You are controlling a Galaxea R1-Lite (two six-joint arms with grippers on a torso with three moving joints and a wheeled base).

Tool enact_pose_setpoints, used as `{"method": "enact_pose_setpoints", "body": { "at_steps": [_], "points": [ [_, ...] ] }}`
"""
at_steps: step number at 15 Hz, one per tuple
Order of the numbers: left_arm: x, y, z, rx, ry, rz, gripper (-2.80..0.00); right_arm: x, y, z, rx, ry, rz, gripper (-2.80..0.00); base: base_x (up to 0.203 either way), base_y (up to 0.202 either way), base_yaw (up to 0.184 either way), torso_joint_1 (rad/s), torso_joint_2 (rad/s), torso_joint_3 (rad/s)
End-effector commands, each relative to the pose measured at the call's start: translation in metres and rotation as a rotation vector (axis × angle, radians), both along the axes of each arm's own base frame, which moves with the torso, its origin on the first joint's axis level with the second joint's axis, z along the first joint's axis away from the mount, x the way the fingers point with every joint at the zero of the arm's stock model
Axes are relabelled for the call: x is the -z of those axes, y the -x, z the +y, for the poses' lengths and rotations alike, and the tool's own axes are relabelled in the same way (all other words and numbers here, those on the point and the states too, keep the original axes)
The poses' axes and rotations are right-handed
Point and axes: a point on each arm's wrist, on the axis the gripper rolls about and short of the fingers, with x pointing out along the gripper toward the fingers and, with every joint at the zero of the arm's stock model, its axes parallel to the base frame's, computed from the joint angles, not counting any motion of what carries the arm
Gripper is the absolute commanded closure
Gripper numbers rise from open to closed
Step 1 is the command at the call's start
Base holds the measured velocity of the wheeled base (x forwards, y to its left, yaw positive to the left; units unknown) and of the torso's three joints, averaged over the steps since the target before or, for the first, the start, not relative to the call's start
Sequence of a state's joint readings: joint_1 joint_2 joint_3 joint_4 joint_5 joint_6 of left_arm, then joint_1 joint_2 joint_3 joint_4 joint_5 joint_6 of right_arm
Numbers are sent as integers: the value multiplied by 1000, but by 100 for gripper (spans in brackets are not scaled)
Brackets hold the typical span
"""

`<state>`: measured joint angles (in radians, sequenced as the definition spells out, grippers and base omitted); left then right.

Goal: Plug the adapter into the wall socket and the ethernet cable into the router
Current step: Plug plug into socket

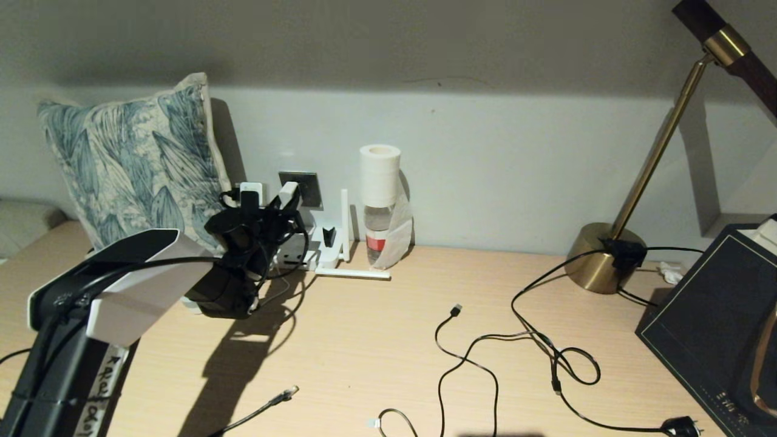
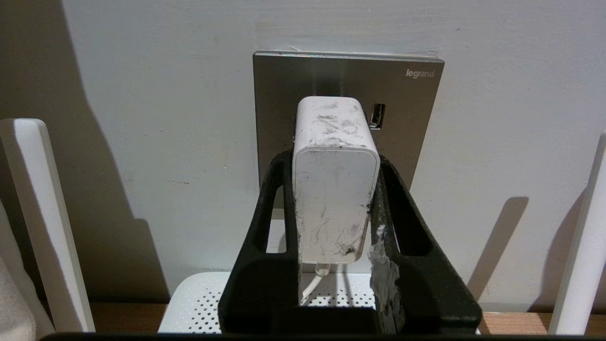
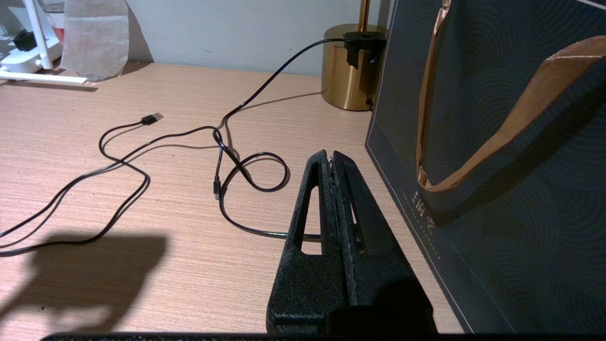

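Nearest in the head view, the robot's left arm reaches across the wooden desk [image 1: 388, 340] toward the wall, its left gripper [image 1: 285, 203] raised at the grey wall socket [image 1: 300, 187]. Just right of it stands the white router [image 1: 328, 255] with its antennas, then a water bottle [image 1: 377, 233] topped by a roll of tissue [image 1: 379, 175]. A leaf-print cushion [image 1: 133, 158] leans against the wall on the left. Close to the desk's front edge lies the ethernet cable [image 1: 276, 400], clear clip pointing toward the router, well apart from both arms. A thinner USB cable [image 1: 461, 346] and a brass lamp [image 1: 607, 261] sit to the right.

From the left wrist, the black fingers [image 2: 407, 222] clamp the white adapter [image 2: 334, 189] by its sides, its long axis running straight toward the socket plate [image 2: 348, 102] directly ahead. Its front end is at the plate; whether the pins are fully seated cannot be told. The router's perforated top [image 2: 199, 303] lies below, antennas flanking either side.

From the right wrist, the right gripper [image 3: 331, 158] hangs over the desk, fingers pressed together and holding nothing, beside a dark gift bag [image 3: 497, 166]. The USB cable [image 3: 151, 117] loops ahead.
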<state>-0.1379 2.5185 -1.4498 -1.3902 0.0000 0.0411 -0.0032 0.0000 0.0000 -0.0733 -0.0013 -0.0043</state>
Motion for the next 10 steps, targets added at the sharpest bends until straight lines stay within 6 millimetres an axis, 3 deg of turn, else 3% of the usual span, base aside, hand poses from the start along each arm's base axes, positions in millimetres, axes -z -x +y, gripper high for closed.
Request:
{"method": "enact_pose_setpoints", "body": {
  "at_steps": [1,10],
  "points": [
    [1,0,0,0,0,-4,0,7,-2,0,0,0,26,0,0,0,0,0,0,0],
    [3,-7,-1,-1,-2,-7,0,7,-2,0,0,0,26,0,0,0,0,0,0,0]
  ]
}}
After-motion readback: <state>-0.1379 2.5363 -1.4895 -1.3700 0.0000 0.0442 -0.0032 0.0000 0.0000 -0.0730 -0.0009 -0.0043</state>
